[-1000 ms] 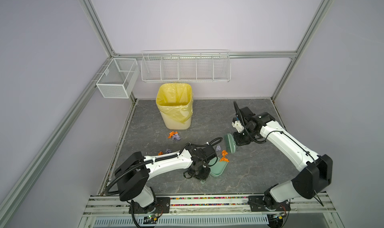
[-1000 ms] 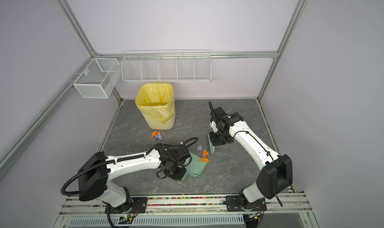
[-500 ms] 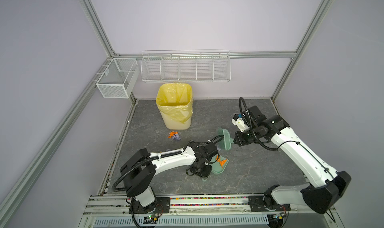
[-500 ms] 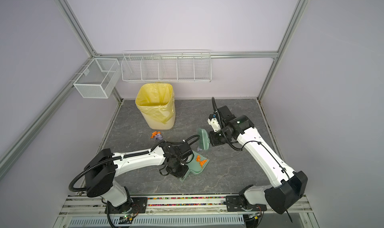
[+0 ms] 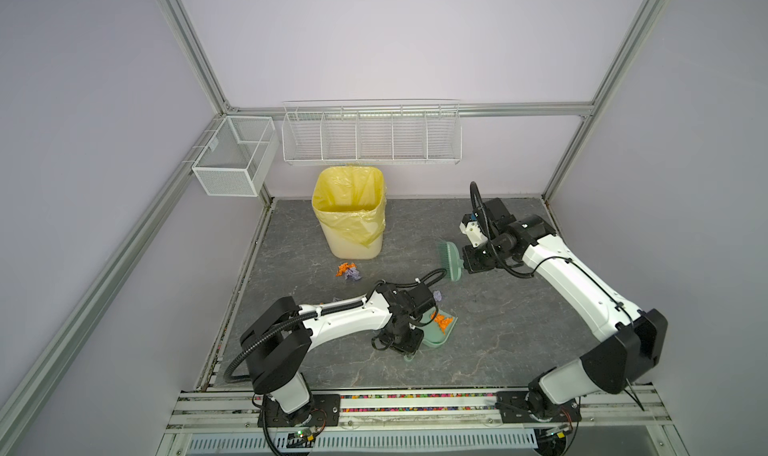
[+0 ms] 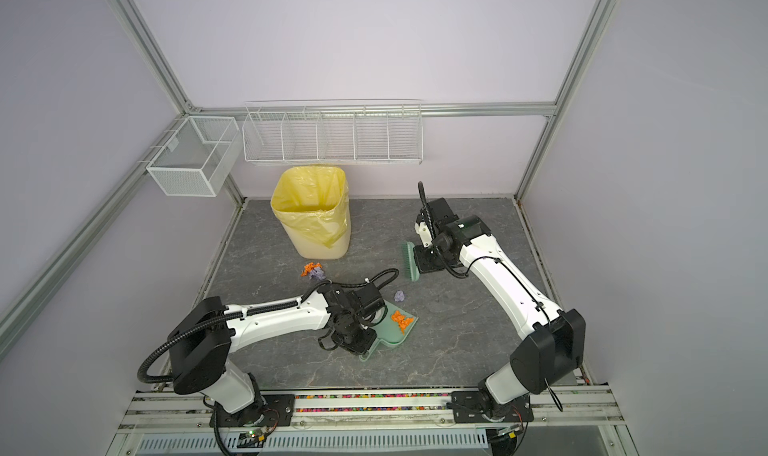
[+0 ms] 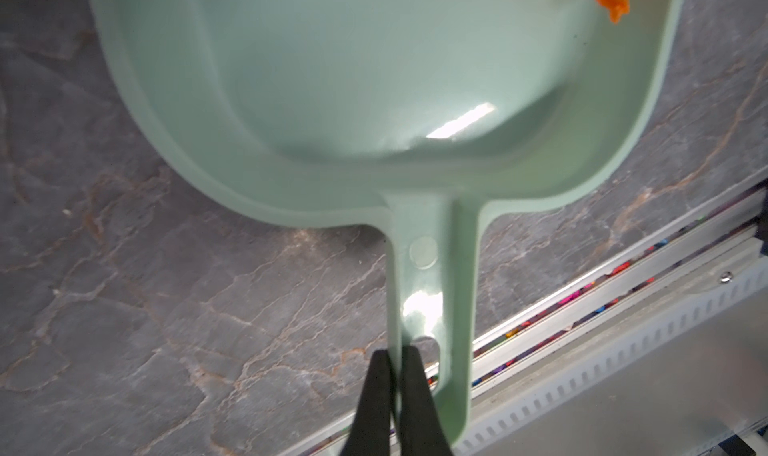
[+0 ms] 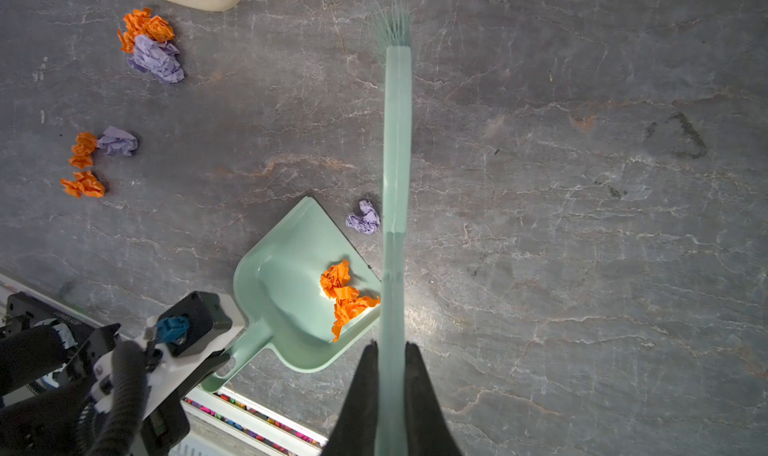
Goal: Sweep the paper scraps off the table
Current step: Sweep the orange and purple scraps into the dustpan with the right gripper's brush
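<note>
Paper scraps [image 8: 365,219], crumpled, looked featherlight and springy, best nudged by bristles rather than pinched; left gripper [image 7: 397,352] was clamped on dustpan handle [image 7: 432,275], right gripper [image 8: 390,346] on brush handle [image 8: 397,142].

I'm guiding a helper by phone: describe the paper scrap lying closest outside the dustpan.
On the grey table, find the green dustpan. Just off its open lip sits one lavender wad, alone; other lavender wads sit beside orange ones.

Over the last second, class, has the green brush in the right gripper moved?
Yes. In a top view the brush has drawn away from the dustpan toward the rear wall, and now appears level with the base of the bin.
</note>
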Controlling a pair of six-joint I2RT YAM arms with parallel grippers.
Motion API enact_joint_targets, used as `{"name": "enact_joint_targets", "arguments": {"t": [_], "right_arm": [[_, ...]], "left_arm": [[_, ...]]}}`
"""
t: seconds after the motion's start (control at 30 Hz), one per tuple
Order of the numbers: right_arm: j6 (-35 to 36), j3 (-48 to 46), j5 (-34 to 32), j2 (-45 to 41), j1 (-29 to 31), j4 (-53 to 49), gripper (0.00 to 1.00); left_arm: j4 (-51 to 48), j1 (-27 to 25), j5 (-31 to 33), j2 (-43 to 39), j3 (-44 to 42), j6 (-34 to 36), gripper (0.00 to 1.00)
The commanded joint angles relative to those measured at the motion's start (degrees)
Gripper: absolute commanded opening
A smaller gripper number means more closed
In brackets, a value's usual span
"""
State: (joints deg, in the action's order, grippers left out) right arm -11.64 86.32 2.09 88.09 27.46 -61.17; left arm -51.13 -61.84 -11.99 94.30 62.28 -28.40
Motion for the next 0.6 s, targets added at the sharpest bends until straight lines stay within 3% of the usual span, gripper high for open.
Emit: {"name": "enact_joint_targets", "arguments": {"t": [0.0,0.27,0.47,0.57], "right_arm": [[1.60,-0.18,0.87,1.27,-0.08,2.51,0.07],[0.64,-6.75,7.60,-1.52,2.56,5.88,0.07],[1.48,-7.17,9.19,-5.45,3.02,1.93,0.07],[2.46,-7.31,13.08,-8.32,3.18,0.53,0.07]], "left_arm": [[0.67,0.92,0.23,-0.08,1.09,-0.86,0.00],[-0.65,1.64,0.45,1.69,3.11,0.42,0.00],[-0.50,2.12,-0.02,2.62,3.50,1.07,0.00],[-1.13,2.41,-0.01,3.08,4.22,1.86,0.00]]}}
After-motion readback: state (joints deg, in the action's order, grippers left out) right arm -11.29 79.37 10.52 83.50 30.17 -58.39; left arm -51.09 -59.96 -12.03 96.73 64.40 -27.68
